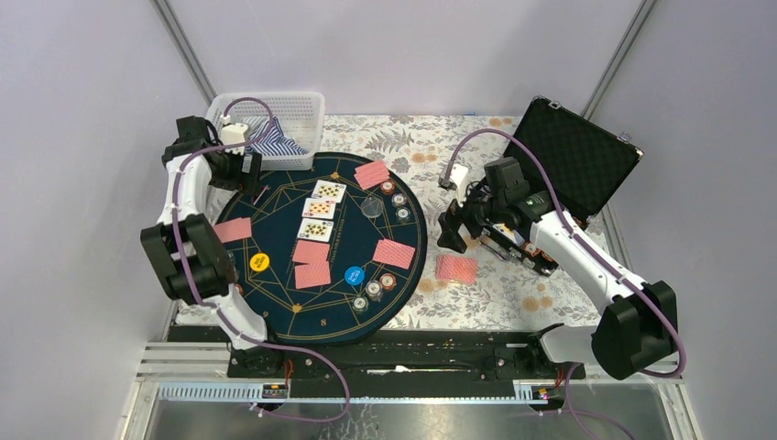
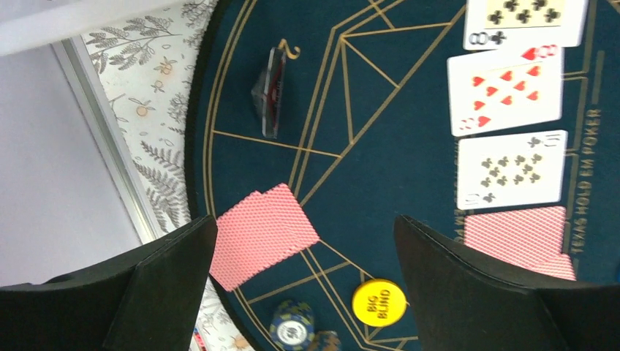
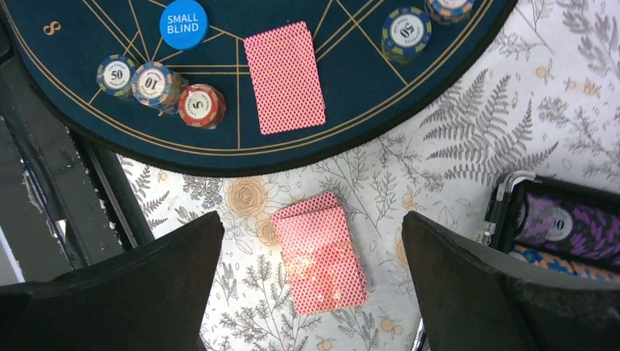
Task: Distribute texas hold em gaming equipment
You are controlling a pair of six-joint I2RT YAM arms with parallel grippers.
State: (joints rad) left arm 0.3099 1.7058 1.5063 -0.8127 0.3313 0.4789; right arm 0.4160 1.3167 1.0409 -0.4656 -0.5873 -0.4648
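Right gripper (image 3: 311, 223), jaws spread, hovers directly over the red-backed card deck (image 3: 319, 256).

Plain, pale lilac-grey walls (image 1: 92, 82) enclose the scene at the left, back and right of the top view. Two slim metal struts slant down from the top edge, one at upper left (image 1: 190, 58) and one at upper right (image 1: 619, 55). The counter (image 1: 431, 137) is covered in a cream cloth (image 3: 468, 124) printed with grey ferns and peach flowers. Along the bottom of the frame runs a silver slotted rail (image 1: 403, 390), with dull sheet metal (image 1: 412, 423) below it. The light is soft and even.
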